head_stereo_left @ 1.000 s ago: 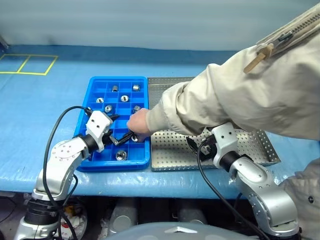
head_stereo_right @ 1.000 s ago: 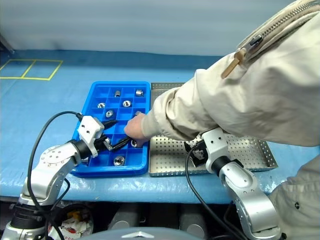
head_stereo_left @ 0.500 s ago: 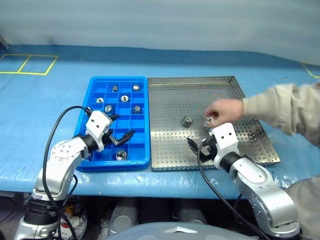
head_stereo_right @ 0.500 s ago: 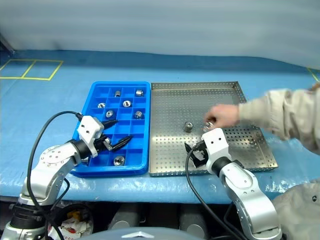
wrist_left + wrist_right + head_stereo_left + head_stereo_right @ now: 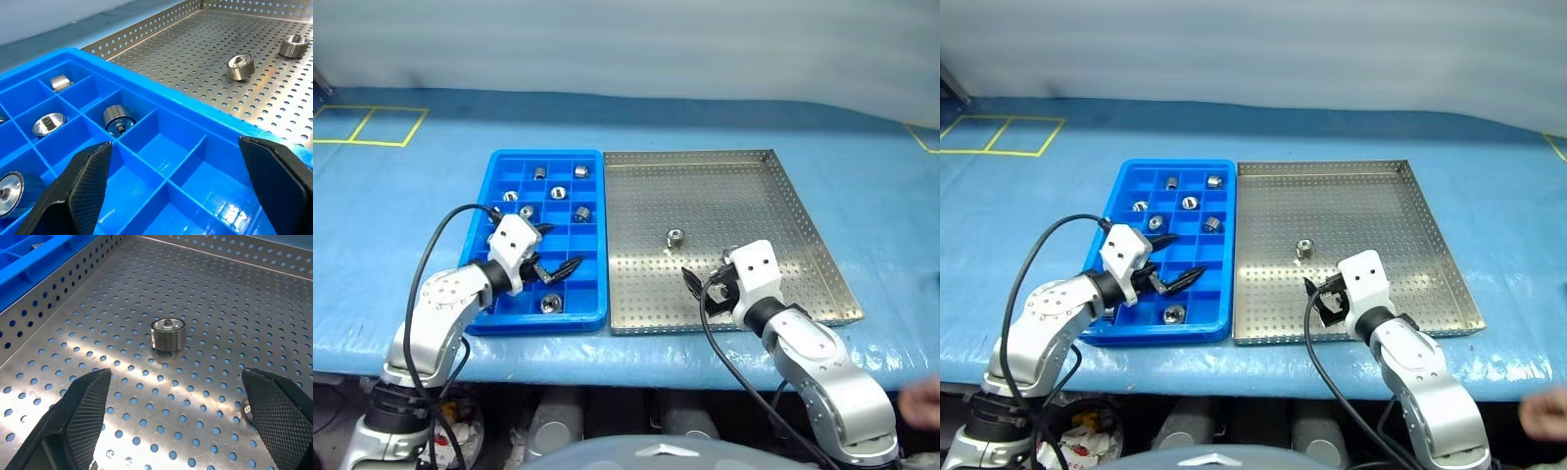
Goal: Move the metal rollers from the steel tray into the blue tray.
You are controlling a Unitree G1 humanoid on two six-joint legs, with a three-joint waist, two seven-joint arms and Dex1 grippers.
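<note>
- Step in hand, as I judge it: a fresh pick is about to start. Both grippers carry nothing, and rollers lie loose on the steel tray (image 5: 744,186).
- The right gripper (image 5: 176,431) hovers low over the near edge of the steel tray, fingers spread wide and released. One metal roller (image 5: 167,334) stands upright on the perforated floor just ahead of it, touching neither finger.
- A second roller (image 5: 247,409) peeks out beside the right finger (image 5: 279,416), partly hidden; I cannot tell whether they touch.
- The left wrist view also shows two rollers on the steel floor (image 5: 240,66), well apart from the tray's rim.
- The left gripper (image 5: 171,191) hangs over the near part of the blue tray (image 5: 499,162), fingers released, above bare compartments.
- The blue tray, lying along the left edge of the steel tray, already holds several rollers (image 5: 549,304) in separate compartments, most toward its far edge.
- Next move likely calls for the left gripper to move over to the steel tray and lower until its fingers straddle the upright roller, then clench across its round sides; it is small and smooth, so a skewed pinch could squirt it away.
- Nearby: blue table (image 5: 391,215) cover, yellow floor-style markings (image 5: 367,125) at the far left corner, and a person's hand (image 5: 922,399) at the near right edge, clear of the trays.
- The low rim between the trays must be cleared when carrying across.
</note>
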